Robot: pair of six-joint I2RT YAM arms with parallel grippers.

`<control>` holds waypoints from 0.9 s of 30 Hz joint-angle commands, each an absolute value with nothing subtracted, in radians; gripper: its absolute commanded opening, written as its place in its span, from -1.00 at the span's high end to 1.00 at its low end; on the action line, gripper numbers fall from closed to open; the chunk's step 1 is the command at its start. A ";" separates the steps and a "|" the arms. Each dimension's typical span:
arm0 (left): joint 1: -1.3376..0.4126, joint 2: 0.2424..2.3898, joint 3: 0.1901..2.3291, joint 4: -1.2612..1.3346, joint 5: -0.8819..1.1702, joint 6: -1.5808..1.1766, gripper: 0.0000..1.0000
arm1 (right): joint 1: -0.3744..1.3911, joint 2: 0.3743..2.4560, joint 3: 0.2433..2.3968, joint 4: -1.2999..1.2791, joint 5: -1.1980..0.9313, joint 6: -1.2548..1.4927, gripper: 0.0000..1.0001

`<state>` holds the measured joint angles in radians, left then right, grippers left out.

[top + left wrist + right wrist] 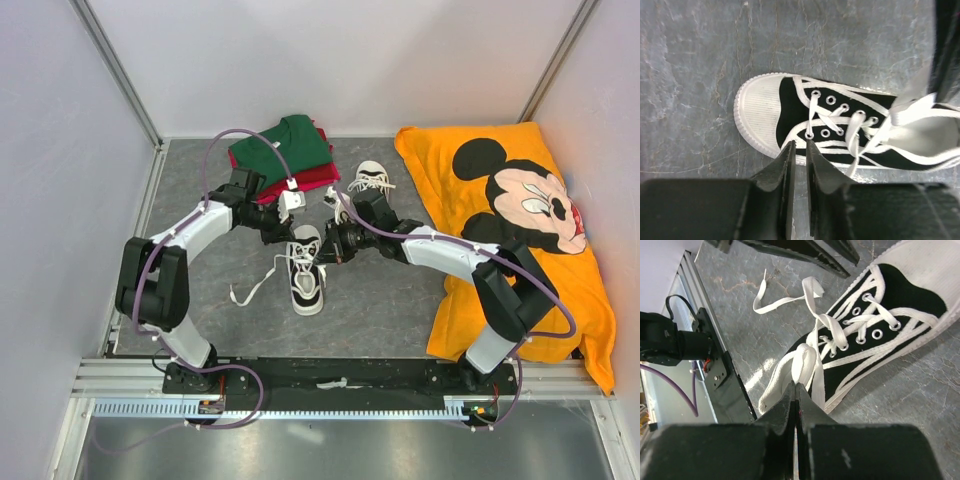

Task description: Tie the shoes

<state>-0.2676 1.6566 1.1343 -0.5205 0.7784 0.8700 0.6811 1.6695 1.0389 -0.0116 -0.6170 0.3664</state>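
Two black canvas shoes with white toe caps lie on the grey table, the near shoe (307, 275) (790, 105) (912, 295) at the centre and the other shoe (371, 180) behind it. My right gripper (323, 250) (795, 385) is shut on a loop of white lace (806, 362) (910, 110) lifted from the near shoe's tongue end. My left gripper (296, 238) (800, 145) hovers over that shoe's side near the front eyelets, its jaws a narrow gap apart with nothing between them. A loose lace end (775, 300) (250, 290) trails on the table to the shoe's left.
Folded green and red cloth (285, 150) lies at the back behind the left arm. An orange Mickey Mouse blanket (520, 230) covers the right side. A metal rail (340, 375) runs along the near edge, and white walls enclose the table.
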 commanded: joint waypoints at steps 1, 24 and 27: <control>-0.288 1.698 1.192 -0.573 0.715 0.928 0.71 | 0.667 1.660 1.022 0.064 -0.660 0.437 1.00; -0.339 1.644 1.129 -0.638 0.753 0.996 0.70 | 0.670 1.724 0.996 0.081 -0.727 0.474 1.00; -0.339 1.652 1.137 -0.627 0.721 1.011 0.68 | 0.670 1.723 0.991 0.081 -0.724 0.474 1.00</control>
